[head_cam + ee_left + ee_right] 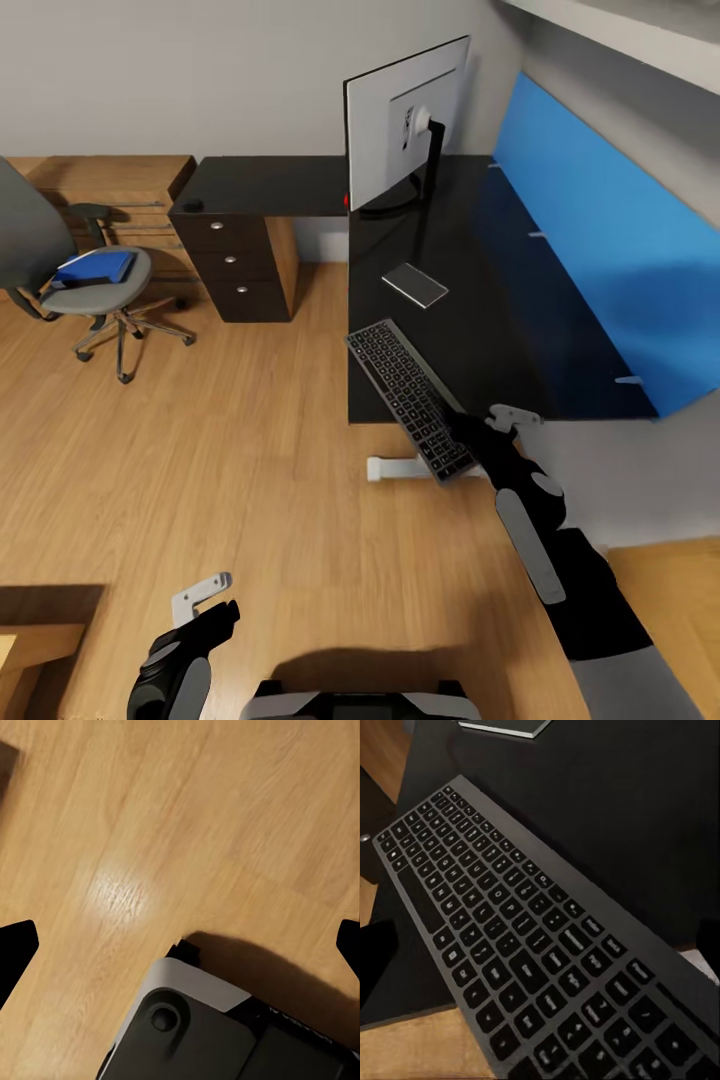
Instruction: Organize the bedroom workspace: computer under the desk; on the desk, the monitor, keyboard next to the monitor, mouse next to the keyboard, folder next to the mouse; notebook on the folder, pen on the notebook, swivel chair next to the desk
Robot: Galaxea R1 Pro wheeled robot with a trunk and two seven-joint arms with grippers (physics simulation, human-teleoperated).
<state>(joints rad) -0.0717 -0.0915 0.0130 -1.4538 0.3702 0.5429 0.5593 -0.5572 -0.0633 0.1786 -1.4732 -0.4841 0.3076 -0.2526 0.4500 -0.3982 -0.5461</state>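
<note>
My right claw (478,432) is open over the keyboard (410,398), at its near end. It overhangs the bench (500,300) edge, so a nudge here could tip it off. My left claw (215,598) hangs open, empty.

No brand or number can be read anywhere. The keyboard (532,937) carries pale marks on its dark keys, and some can be made out as letters, such as O and P.

Keyboard (412,399) overhangs desk (520,300) edge, possibly before monitor (405,125).
</note>
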